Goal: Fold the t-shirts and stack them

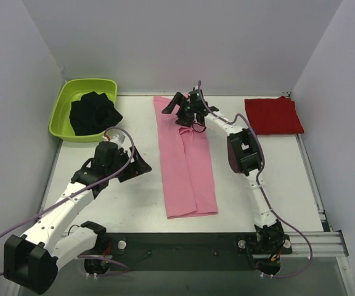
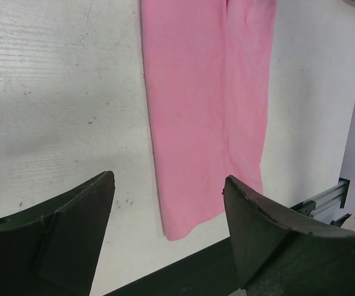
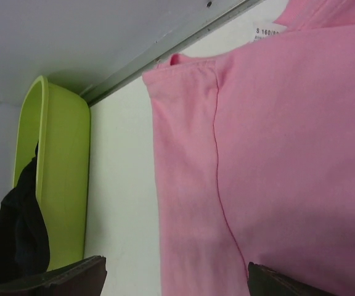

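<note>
The light pink t-shirt point(image 1: 187, 160) lies as a long narrow strip down the middle of the table, its collar end at the back. The deep red t-shirt point(image 1: 273, 115) rests folded at the back right. My right gripper point(image 1: 176, 114) hovers open over the pink shirt's far end; its wrist view shows the sleeve seam of the pink shirt point(image 3: 276, 154) between the open right gripper point(image 3: 174, 264) jaws. My left gripper point(image 1: 142, 159) stands open left of the strip, touching nothing. In its wrist view the left gripper point(image 2: 168, 179) frames the near hem of the pink shirt point(image 2: 205, 92).
A lime green tub point(image 1: 85, 108) holding a dark cloth point(image 1: 94, 113) sits at the back left, also in the right wrist view as the tub point(image 3: 63, 160). Walls close the table at the back and both sides. A dark rail point(image 1: 183, 243) runs along the near edge.
</note>
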You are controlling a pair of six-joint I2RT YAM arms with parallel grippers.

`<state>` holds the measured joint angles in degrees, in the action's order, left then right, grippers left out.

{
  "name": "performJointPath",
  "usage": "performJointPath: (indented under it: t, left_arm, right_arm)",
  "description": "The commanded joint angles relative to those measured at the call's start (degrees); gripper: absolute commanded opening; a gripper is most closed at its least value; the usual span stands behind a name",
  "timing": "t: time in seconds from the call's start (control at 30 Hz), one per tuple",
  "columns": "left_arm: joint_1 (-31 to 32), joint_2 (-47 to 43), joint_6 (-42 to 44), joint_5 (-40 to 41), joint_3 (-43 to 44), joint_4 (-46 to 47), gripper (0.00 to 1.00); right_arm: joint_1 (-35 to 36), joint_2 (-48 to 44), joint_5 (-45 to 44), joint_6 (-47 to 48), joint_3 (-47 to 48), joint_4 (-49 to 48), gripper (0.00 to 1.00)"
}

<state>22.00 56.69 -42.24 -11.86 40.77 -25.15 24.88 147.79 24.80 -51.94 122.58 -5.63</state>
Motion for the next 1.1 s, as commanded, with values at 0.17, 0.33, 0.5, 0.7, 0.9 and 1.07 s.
performJointPath:
  t: [0.17,0.33,0.5,0.7,0.9,1.07]
  left_arm:
    - [1.02,-6.32,-3.72,-3.43,-10.52,7.12,0.96]
    - [10.66,-5.45,-8.64,0.06,-17.48,12.91,0.97]
    - [20.7,-3.52,-14.0,6.57,-21.52,17.76,0.97]
    - [26.77,1.05,-15.94,10.54,-21.62,24.27,0.97]
    - [31.95,8.08,-19.98,15.45,-17.49,21.28,0.91]
    - [35.65,11.95,-23.23,18.36,-14.68,17.5,0.89]
  right_arm:
    - [0.86,-38.5,-11.4,17.73,-25.7,5.35,1.0]
    - [5.34,-58.02,-24.43,23.55,-42.82,19.48,1.0]
    - [10.61,-73.65,-31.82,23.03,-57.53,23.38,1.0]
    - [16.94,-85.45,-35.86,19.87,-70.35,26.89,1.0]
    - [23.09,-92.5,-40.08,13.98,-76.78,30.06,1.0]
    - [26.88,-93.99,-42.98,11.34,-78.55,32.7,0.99]
